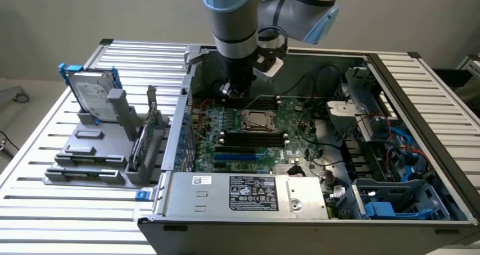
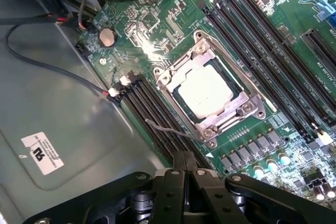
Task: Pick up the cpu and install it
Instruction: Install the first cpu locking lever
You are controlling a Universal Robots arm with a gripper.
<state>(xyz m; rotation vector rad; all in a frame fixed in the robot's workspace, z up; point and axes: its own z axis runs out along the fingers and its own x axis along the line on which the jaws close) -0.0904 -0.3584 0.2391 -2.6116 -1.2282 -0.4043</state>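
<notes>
The cpu [image 2: 206,91] lies flat in its socket [image 2: 247,109] at the middle of the motherboard [image 1: 289,148], its pale square top showing inside the metal frame and no side markedly longer. In the exterior view the arm [image 1: 234,36] hangs over the board's far edge, so the cpu [image 1: 259,120] lies nearer and slightly toward the exterior view's right. The fingers [image 2: 173,187] are pressed together, hold nothing, and stand clear of the chip above the memory slots [image 2: 152,114].
</notes>
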